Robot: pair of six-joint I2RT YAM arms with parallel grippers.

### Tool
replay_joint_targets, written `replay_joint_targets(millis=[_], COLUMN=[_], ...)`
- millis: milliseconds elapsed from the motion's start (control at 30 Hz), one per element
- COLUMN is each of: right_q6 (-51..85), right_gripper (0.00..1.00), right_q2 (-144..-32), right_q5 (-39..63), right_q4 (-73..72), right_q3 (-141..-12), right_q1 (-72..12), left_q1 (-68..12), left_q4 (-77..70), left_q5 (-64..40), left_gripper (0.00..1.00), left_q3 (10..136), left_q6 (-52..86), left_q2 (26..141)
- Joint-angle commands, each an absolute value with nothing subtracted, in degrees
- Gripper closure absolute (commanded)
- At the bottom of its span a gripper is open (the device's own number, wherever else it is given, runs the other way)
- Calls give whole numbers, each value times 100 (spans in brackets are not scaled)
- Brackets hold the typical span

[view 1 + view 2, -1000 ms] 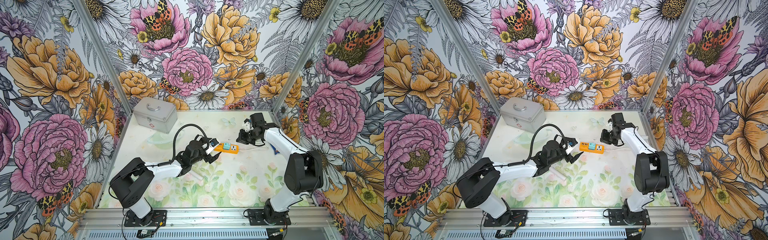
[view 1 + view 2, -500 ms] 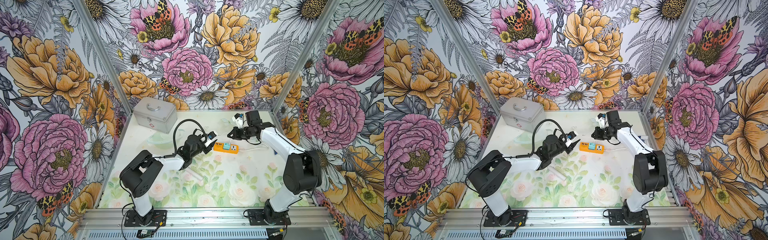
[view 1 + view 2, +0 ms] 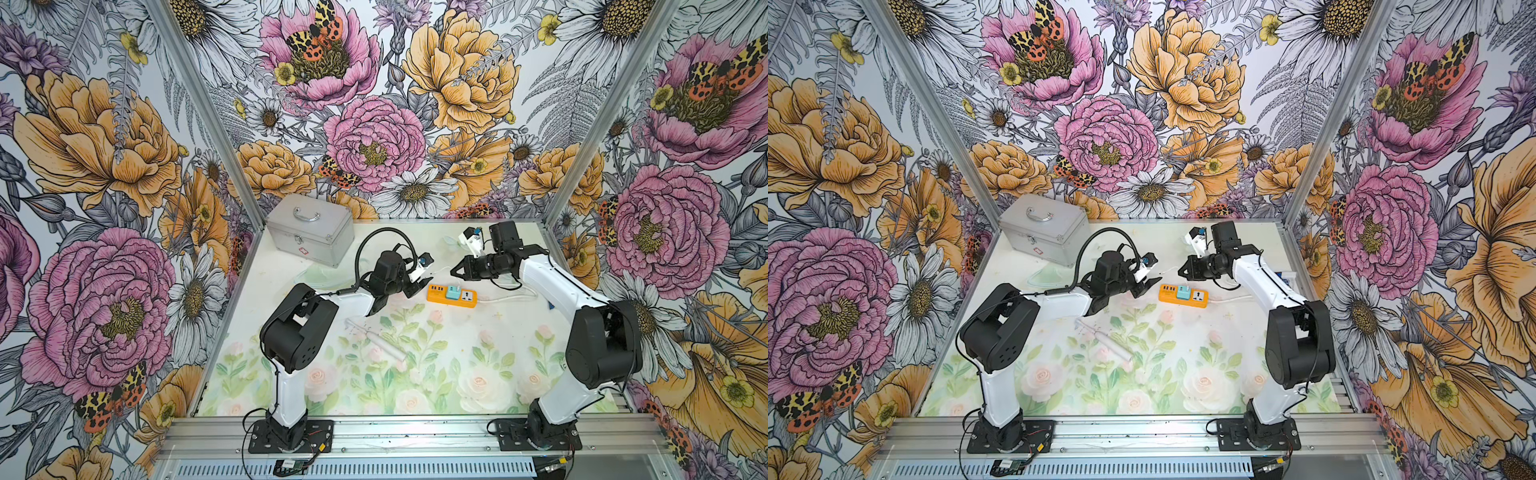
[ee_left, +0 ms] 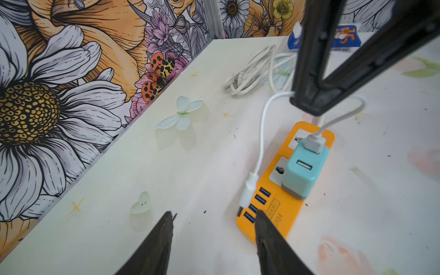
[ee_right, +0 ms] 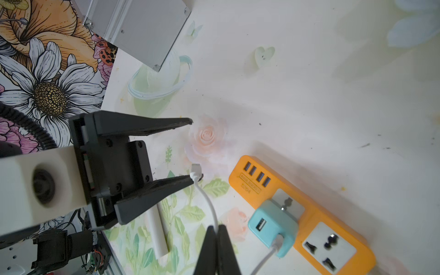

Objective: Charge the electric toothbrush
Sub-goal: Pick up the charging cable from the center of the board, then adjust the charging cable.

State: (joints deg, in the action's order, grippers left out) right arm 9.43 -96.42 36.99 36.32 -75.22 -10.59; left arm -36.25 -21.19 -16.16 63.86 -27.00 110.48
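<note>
1. Step in hand, by my judgement: passing the charging cable's loose end from one hand to the other, before it goes into the toothbrush.
2. Right hand [image 5: 216,228]: fingers pressed together, pinching the thin white cable [image 4: 262,133] partway along. The cable's far end is plugged into the teal adapter [image 4: 302,171], which sits on the orange power strip [image 3: 453,296].
3. Left hand [image 5: 192,150]: fingers spread and gripping nothing. The loose connector [image 5: 195,171] is right at one fingertip, up in the air well above the table. I cannot tell whether it touches the fingertip.
4. Electric toothbrush [image 3: 378,340]: lying flat on the tabletop [image 3: 478,357], nearer my bases than the strip. It is apart from both hands and not connected.
5. Next move, as I judge it: bring the left fingers around the connector and close squarely on its body, leaving the plug tip exposed. After that, the right hand can let go of the cable.
6. Caution: the cable has little slack, so a hard pull could shift the strip.
</note>
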Motion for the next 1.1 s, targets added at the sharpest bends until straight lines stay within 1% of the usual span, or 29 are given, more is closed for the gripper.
replay_joint_targets(millis=[0,100,233,433,500,567,600,667,733,867,1067], right_q6=[836,830,826,800,805,816,809,801,806,834,894], right_gripper=[96,96,96,96,96,95,95,95,95,95,87], right_q2=[-9621,-9618,-9617,-9584,-9584,-9578,-9565,-9551,-9542,-9527,-9474], right_q5=[3838,3830,3832,3825,3832,3832,3838,3835,3837,3841,3755], right_q4=[3489,3489,3489,3491,3489,3489,3489,3489,3489,3498,3504], right_q3=[-7570,-7570,-7550,-7520,-7520,-7515,-7506,-7506,-7508,-7523,-7526], right_q1=[-1110,-1114,-1112,-1111,-1114,-1110,-1115,-1109,-1113,-1113,-1107], left_q1=[-3657,-3719,-3796,-3812,-3831,-3841,-3849,-3850,-3859,-3882,-4005], left_q4=[-1862,-1864,-1913,-2074,-2081,-2079,-2080,-2074,-2075,-2074,-2074], left_q5=[-1982,-1972,-1906,-1916,-1905,-1873,-1836,-1795,-1778,-1740,-1477], left_gripper=[44,46,52,56,66,78,80,86,86,100,100], left_q3=[6486,6516,6599,6628,6652,6659,6655,6653,6656,6672,6577], left_q6=[-2837,-2906,-2996,-3026,-3042,-3058,-3059,-3059,-3041,-3045,-3120], left_q2=[11026,11060,11101,11039,11039,11045,11048,11049,11055,11061,10895])
